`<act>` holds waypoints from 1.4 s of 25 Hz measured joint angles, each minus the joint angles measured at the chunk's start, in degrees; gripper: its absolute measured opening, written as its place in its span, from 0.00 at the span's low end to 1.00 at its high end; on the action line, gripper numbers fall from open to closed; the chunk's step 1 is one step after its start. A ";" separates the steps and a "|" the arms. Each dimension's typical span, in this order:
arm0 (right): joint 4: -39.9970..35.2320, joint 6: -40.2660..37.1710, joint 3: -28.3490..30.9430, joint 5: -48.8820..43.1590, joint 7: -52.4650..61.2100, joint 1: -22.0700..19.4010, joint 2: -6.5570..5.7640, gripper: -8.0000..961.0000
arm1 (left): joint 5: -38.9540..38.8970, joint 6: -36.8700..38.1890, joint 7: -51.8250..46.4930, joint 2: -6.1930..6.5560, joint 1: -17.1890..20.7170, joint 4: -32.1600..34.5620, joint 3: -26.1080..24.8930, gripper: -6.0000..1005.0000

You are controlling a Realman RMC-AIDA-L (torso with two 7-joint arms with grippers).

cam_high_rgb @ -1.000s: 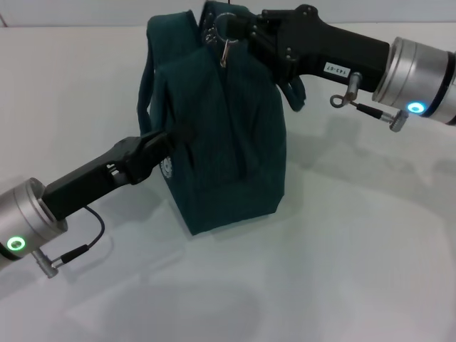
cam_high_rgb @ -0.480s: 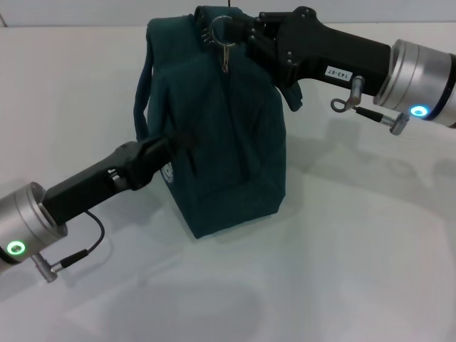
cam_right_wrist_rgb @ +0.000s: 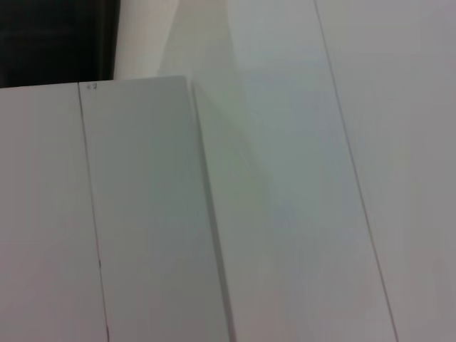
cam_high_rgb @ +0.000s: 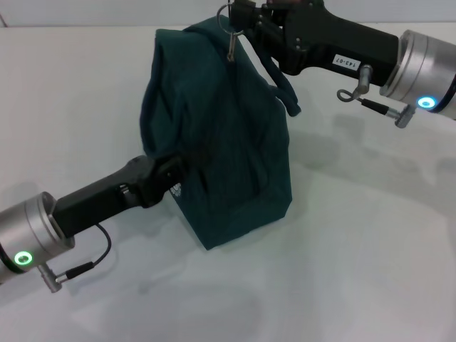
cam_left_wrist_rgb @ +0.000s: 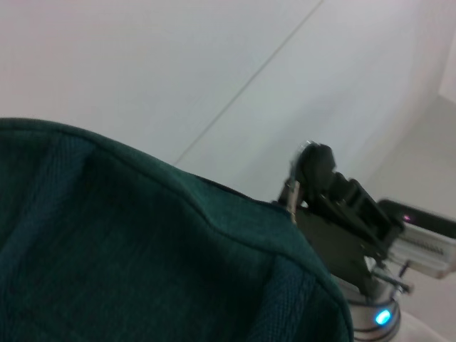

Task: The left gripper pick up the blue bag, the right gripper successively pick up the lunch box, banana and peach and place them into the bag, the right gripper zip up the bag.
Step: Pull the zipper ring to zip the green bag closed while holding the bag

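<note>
**Q:** Where is the bag, and what has hold of it?

**A:** The blue bag point(cam_high_rgb: 221, 142) stands upright on the white table point(cam_high_rgb: 356, 271), in the middle of my reach. My left gripper point(cam_high_rgb: 167, 178) is pressed into its near side, about halfway up, with the fabric bunched at the tips. I read it as clamped on the cloth, bracing the bag so it can't slide or tip.

**Q:** And your right?

**A:** My right gripper point(cam_high_rgb: 239, 16) is at the bag's top ridge, closed on the metal zipper ring point(cam_high_rgb: 229, 32), whose pull hangs just below. One arm anchors, the other pulls: a zipper only runs if the fabric is held taut against it.

**Q:** Are the lunch box, banana and peach inside?

**A:** None show anywhere on the table; the bag looks filled out, so I judge they are packed. How far the zipper has run, I cannot tell.
</note>
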 joint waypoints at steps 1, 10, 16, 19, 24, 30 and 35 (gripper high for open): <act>0.05 0.10 0.06 0.00 0.17 0.06 -0.03 0.02 | 0.24 0.25 0.21 0.00 0.01 -0.07 0.09 0.05; 0.85 1.98 0.07 -0.03 0.29 0.66 -0.07 0.02 | 0.65 5.04 2.73 0.08 0.97 -0.42 1.38 0.05; 1.01 6.95 0.05 -0.04 -0.90 0.74 0.16 0.02 | 0.66 8.89 4.65 0.21 3.17 -0.41 1.16 0.05; 1.26 10.05 0.03 -0.05 -1.07 0.76 0.31 0.02 | 0.64 9.10 4.78 0.29 3.84 -0.40 1.10 0.05; 2.66 13.68 0.03 -0.08 -1.31 0.75 0.47 0.02 | 0.11 9.15 4.81 0.31 4.91 -0.37 0.49 0.05; -1.23 14.59 0.02 0.33 -3.87 -2.47 0.58 0.02 | -0.07 8.33 4.62 0.51 6.75 -0.38 -4.45 0.05; -6.95 14.69 0.03 0.25 -4.13 -7.07 0.38 0.02 | -0.41 3.10 3.32 0.21 6.53 -0.57 -6.99 0.05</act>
